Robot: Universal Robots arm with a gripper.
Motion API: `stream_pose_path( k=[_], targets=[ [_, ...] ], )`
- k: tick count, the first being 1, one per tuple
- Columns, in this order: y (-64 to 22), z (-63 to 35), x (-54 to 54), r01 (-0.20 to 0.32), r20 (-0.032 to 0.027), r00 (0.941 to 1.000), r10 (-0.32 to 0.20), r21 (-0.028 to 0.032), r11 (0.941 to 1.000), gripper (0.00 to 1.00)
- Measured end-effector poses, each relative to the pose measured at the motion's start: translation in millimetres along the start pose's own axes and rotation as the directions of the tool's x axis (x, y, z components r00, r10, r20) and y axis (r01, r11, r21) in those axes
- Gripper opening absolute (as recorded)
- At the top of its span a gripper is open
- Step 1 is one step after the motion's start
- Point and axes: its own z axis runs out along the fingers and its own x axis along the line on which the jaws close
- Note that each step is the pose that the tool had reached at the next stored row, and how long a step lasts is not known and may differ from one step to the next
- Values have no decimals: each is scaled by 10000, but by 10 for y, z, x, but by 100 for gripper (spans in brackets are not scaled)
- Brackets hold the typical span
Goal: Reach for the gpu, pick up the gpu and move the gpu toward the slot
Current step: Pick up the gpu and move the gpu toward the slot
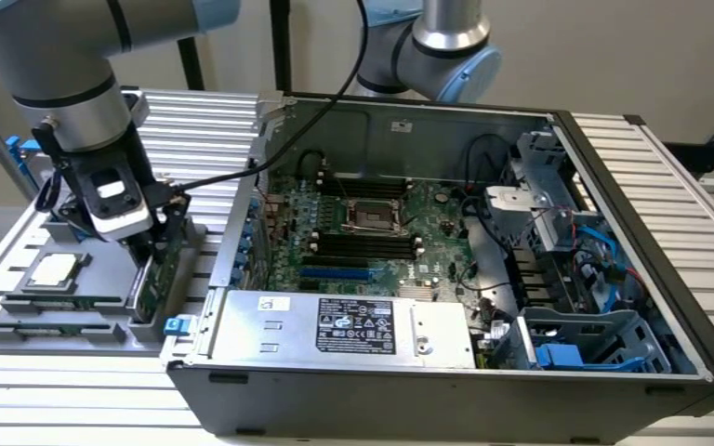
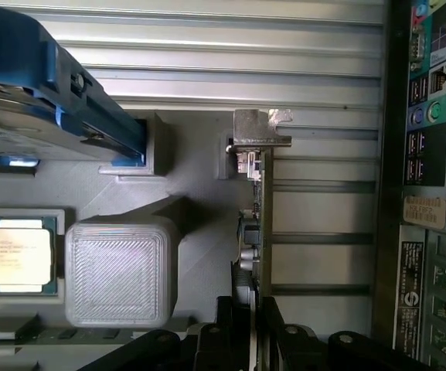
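Note:
The gpu (image 1: 159, 279) is a thin green card standing on edge in a grey fixture tray (image 1: 34, 321) on the exterior view's left, beside the open computer case. In the wrist view the gpu (image 2: 258, 209) shows edge-on, with its silver bracket (image 2: 261, 131) seated in the fixture's holder. My gripper (image 1: 149, 246) is lowered onto the card's top edge. The gripper (image 2: 252, 334) has one dark finger on each side of the card, not yet shut on it. The blue slot (image 1: 338, 274) lies on the motherboard (image 1: 370, 228) inside the case.
The fixture also carries a processor chip (image 2: 19, 253), a grey ribbed block (image 2: 118, 274) and a hard drive with blue rails (image 2: 45, 100). The case wall (image 1: 239, 242) rises just beside the card. A silver power supply (image 1: 345, 325) fills the case's near side.

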Motion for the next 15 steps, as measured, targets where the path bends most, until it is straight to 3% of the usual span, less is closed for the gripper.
stream_pose_path(
  k=[5, 15],
  targets=[
    [-7, -13, -22, -1, -148, 9999, 0, -98, 10000, 26],
    [-13, -139, -67, -2, -365, 9993, -5, -178, 9998, 26]
  ],
)
